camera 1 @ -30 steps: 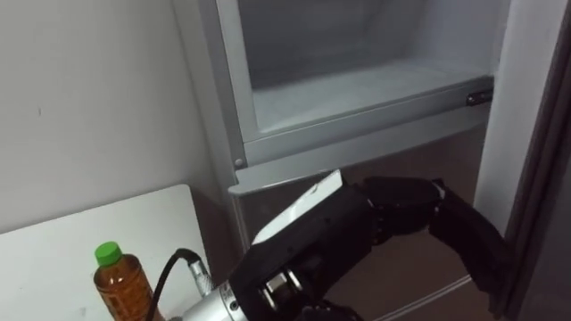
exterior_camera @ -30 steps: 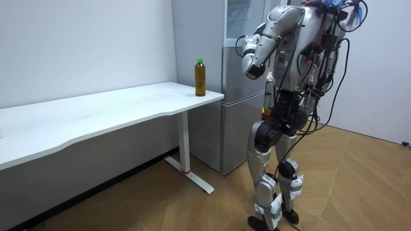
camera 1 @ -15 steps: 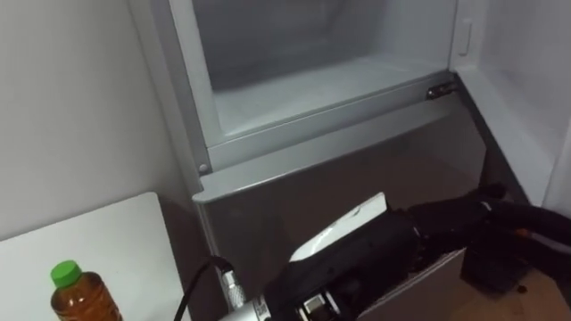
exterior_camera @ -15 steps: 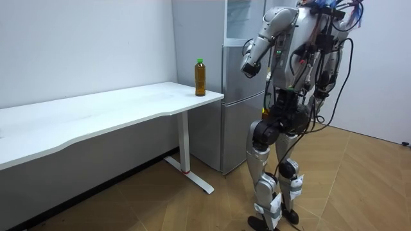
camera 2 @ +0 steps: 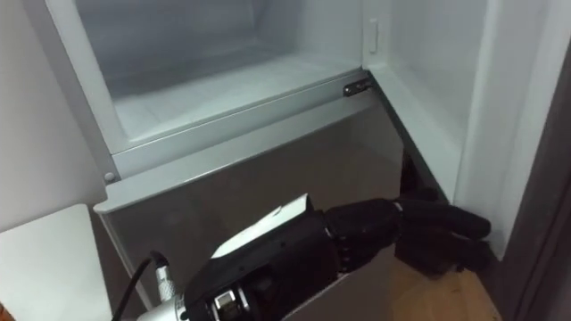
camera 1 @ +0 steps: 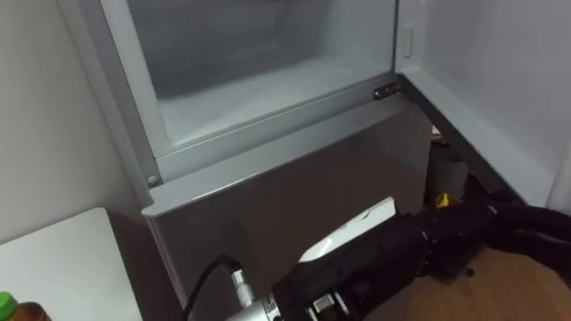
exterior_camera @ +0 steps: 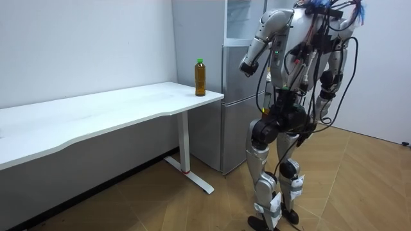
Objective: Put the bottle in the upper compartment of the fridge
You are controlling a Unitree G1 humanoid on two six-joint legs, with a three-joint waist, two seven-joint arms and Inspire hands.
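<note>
The bottle (exterior_camera: 200, 77) of brown tea with a green cap stands upright at the white table's end nearest the fridge; its cap (camera 1: 9, 305) peeks in at the lower left corner. My left hand (camera 2: 437, 223) reaches out low in front of the grey lower fridge door (camera 1: 294, 196), fingers straight and holding nothing. The upper fridge compartment (camera 1: 250, 89) stands open with a bare white floor inside. My right hand (exterior_camera: 324, 96) hangs by my side in the room view.
The open upper door (camera 1: 508, 98) stands at the right. The white table (exterior_camera: 96, 115) runs along the wall to the left of the fridge (exterior_camera: 237, 96). I stand before the fridge on a wooden floor (exterior_camera: 359, 186).
The camera has swung to the right, so the bottle slid to the view's lower left corner. My left arm has stretched out and sunk lower before the lower door.
</note>
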